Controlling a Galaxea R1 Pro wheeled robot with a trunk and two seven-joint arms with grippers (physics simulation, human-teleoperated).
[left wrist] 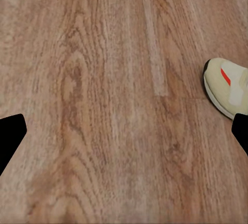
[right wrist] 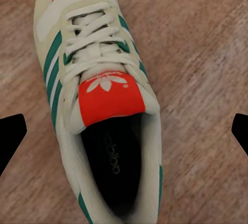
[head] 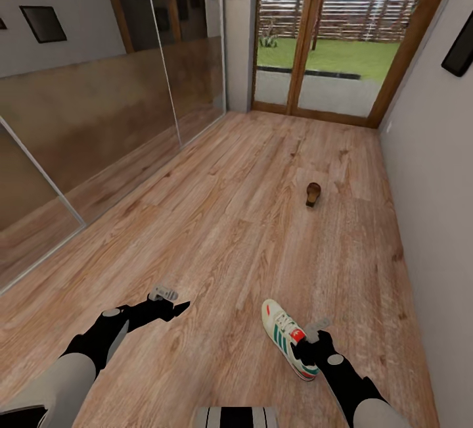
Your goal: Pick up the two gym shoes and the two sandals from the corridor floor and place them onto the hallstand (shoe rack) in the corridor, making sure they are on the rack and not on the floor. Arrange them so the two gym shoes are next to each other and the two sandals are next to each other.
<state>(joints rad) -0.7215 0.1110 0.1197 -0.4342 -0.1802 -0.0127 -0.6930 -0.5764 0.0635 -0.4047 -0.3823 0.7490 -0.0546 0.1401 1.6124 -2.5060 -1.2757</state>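
One gym shoe (head: 284, 336), white with green stripes and a red tongue patch, lies on the wood-plank corridor floor (head: 230, 231) at the near right. My right gripper (head: 305, 348) hovers just over its heel end. In the right wrist view the shoe (right wrist: 98, 79) lies between the wide-apart fingertips (right wrist: 11, 136) of the open right gripper (right wrist: 124, 133). My left gripper (head: 172, 309) is open over bare floor to the shoe's left. Its wrist view catches the shoe's toe (left wrist: 227, 87) past the open left gripper (left wrist: 124, 136). A dark brown sandal (head: 313, 194) lies farther ahead. The hallstand is out of view.
Tall glass panels (head: 98, 119) run along the left side. A wood-framed glass door (head: 328, 40) closes the far end, with a garden behind it. A grey wall (head: 433, 185) runs along the right, close to the shoe and sandal.
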